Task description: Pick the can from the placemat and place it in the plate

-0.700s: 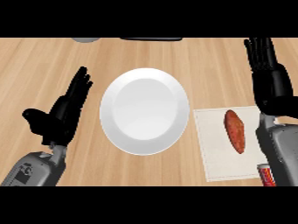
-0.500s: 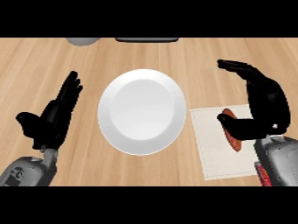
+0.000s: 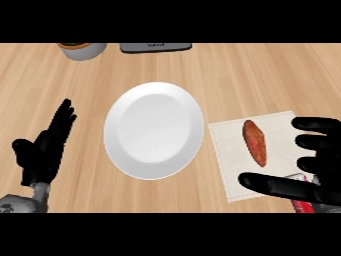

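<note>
My right hand [image 3: 328, 165] lower right, fingers spread wide, over the white square placemat [image 3: 236, 150], holding nothing. Red can [image 3: 303, 204] barely shows beneath it. Orange-brown oblong item [image 3: 256, 141] on placemat. White round plate [image 3: 154, 130] centre on wooden desk [image 3: 276, 80]. Left hand [image 3: 46, 147] open, lower left.

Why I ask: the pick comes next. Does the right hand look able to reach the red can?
Probably yes: the right hand hangs open over the placemat at its near corner, where the red can peeks out under its thumb. Nothing shows between them.
</note>
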Action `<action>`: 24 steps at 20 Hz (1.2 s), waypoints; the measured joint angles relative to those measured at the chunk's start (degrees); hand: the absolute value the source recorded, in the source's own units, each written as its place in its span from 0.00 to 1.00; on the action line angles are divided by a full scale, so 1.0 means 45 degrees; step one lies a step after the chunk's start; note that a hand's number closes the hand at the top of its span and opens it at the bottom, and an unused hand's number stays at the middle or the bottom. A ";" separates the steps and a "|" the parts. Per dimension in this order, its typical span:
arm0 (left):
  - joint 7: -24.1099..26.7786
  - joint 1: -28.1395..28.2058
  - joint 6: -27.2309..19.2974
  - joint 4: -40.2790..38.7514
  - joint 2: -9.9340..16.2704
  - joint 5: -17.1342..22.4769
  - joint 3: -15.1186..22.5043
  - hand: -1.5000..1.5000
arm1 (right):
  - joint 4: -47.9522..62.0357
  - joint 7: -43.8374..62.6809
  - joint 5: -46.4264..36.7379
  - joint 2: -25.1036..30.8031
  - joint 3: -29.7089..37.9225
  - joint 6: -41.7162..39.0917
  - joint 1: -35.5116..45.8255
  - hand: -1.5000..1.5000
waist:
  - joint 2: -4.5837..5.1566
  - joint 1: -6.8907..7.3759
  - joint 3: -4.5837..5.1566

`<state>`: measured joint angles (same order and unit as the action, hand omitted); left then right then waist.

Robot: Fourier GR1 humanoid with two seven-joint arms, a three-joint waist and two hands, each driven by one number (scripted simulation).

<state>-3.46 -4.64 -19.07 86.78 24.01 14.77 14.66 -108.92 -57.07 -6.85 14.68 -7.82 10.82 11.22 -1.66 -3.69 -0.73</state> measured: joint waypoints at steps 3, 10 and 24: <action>0.0362 0.0352 0.0161 -0.0073 0.0074 0.0064 -0.0094 0.50 | -0.0532 -0.1419 -0.0258 -0.0208 -0.0084 0.0108 -0.1214 0.00 | 0.0121 -0.0006 -0.0025; 0.1025 0.0935 0.0457 -0.0233 0.0172 0.0236 -0.0329 0.50 | -0.1290 -0.2816 0.0063 -0.1077 0.0619 0.0391 -0.3687 0.00 | 0.0192 -0.0248 -0.0084; 0.2094 0.1558 0.1031 -0.0614 0.0269 0.0441 -0.0652 0.50 | 0.0073 -0.3138 -0.0532 -0.2337 0.4312 0.1309 -0.7122 0.00 | 0.0183 -0.0346 -0.0027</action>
<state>5.96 2.38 -14.43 84.02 25.22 16.76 11.73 -108.59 -71.19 -9.24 4.16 11.58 16.71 -20.83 -0.84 -5.25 -0.86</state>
